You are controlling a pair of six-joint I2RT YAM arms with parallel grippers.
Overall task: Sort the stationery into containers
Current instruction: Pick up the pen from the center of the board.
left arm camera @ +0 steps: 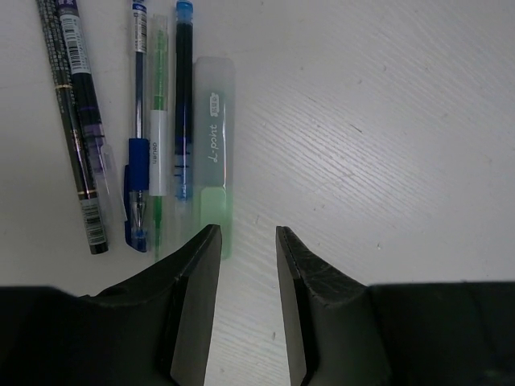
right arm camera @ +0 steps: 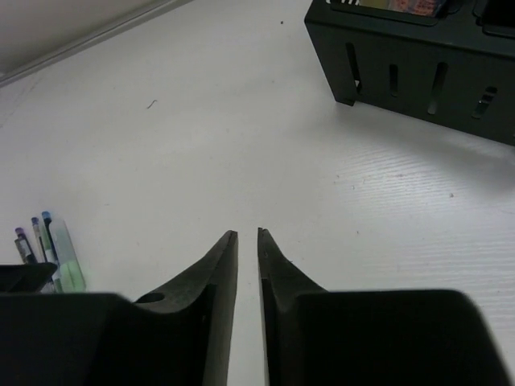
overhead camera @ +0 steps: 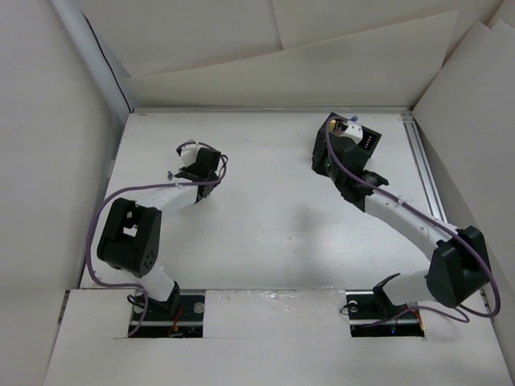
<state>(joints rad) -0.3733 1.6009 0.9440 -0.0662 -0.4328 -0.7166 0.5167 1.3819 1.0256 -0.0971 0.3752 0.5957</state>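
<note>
While left claw [left arm camera: 246,233] hovers: jaws narrowly parted, empty; stationery [left arm camera: 159,153] packed in a row at 11 o'clock.
Right claw [right arm camera: 247,233]: jaws a slit apart, empty; containers [right arm camera: 418,64] at 1 o'clock.
Risk: tight row; a descending jaw may nudge neighbours.

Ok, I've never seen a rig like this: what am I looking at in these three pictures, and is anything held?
Two robot arms are bolted at the near edge of a white table. The overhead picture looks down on both; the other two come from a camera on each wrist, looking past that arm's own black fingers. The left gripper hovers at the end of a row of pens and a pale green highlighter lying side by side. The right gripper faces a black slotted box, the container. Both pairs of fingers stand slightly apart and hold nothing.
</note>
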